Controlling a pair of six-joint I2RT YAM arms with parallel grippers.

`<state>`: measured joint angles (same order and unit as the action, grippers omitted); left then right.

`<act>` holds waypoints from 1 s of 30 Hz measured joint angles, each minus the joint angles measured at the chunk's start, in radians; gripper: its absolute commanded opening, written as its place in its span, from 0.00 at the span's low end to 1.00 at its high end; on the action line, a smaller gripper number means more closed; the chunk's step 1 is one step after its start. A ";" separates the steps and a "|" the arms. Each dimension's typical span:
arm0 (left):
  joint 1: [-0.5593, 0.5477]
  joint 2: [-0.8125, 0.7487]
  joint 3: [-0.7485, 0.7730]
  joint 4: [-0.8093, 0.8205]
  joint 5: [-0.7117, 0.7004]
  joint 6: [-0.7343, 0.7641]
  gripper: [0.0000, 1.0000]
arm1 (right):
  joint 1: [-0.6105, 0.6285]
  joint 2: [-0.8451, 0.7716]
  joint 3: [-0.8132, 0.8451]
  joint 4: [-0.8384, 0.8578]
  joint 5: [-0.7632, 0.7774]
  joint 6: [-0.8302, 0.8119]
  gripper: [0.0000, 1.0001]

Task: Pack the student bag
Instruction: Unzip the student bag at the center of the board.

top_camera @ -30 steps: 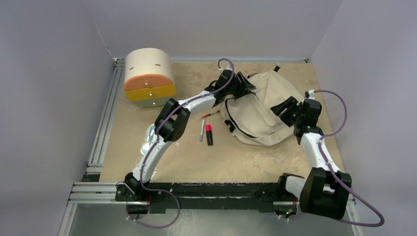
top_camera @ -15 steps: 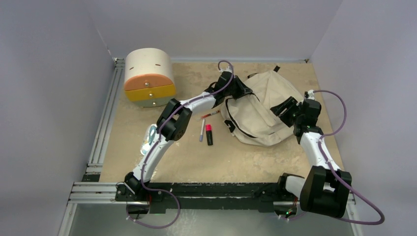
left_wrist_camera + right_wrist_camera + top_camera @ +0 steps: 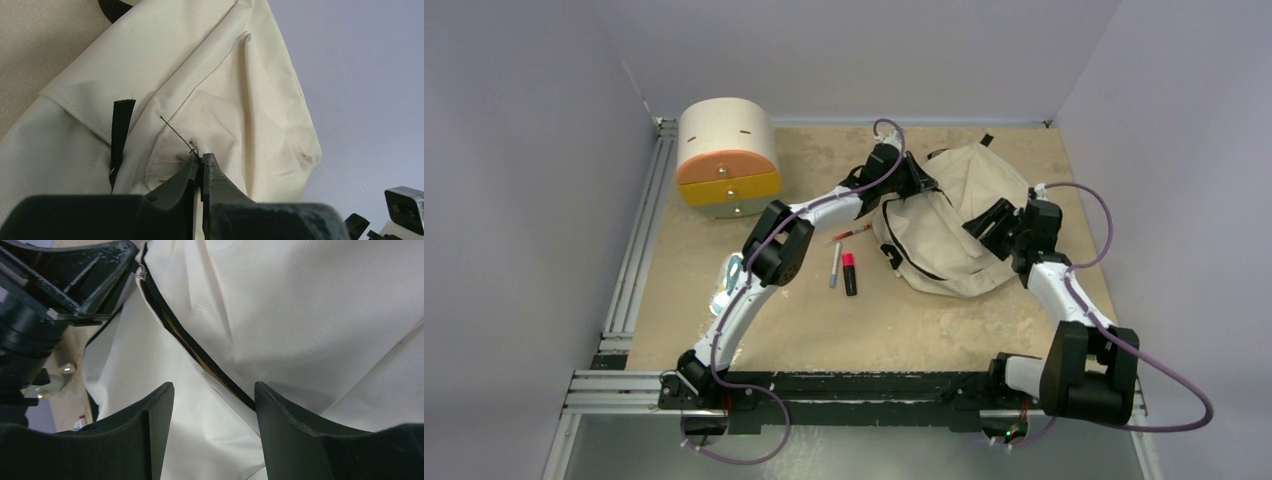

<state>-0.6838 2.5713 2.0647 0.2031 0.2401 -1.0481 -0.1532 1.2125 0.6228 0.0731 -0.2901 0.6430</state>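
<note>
The left claw (image 3: 201, 162) is pinching the student bag (image 3: 944, 215) by its fabric. The right claw (image 3: 214, 390) is hovering, spread apart, above its zipper (image 3: 200, 357).

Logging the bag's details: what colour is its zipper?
Zipper: black tape, brass-coloured teeth, on the cream student bag; clearest in right wrist view.

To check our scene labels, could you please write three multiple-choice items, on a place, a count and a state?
1. Where do the pens lie? A. On the table, between the left arm and the student bag. B. On top of the bag. C. Behind the bag.
2. How many pens lie there? A. One. B. Three. C. Five.
3. How is the right gripper? A. Shut on a pen. B. Shut on the bag. C. Open over the zipper.
Answers: A, the top view shows them there; B, three are seen; C, its fingers stand apart.
</note>
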 measured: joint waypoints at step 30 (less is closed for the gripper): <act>0.003 0.036 0.129 -0.047 0.061 0.199 0.00 | 0.174 0.211 0.145 0.005 0.111 -0.166 0.00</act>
<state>-0.6811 2.6072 2.1941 0.1566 0.3012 -0.8490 0.0208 1.4231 0.7673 0.0776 -0.1787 0.4774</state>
